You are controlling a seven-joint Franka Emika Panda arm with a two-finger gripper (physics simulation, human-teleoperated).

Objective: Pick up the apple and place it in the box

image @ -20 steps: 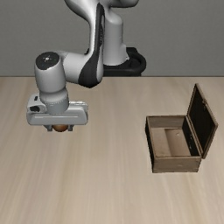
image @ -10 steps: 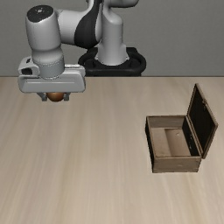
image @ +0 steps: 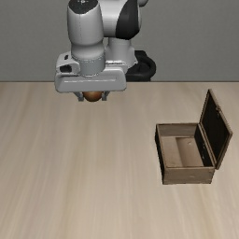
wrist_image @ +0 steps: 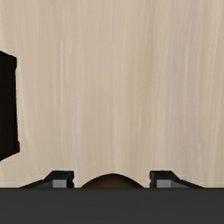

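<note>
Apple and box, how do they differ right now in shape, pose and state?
The apple is small and round; the box is larger and rectangular, with a hinged lid. The apple hangs above the table, clamped in the gripper; the box rests on the table. The apple is one solid piece; the box stands open, lid raised, apparently empty. Both look brownish.
</note>
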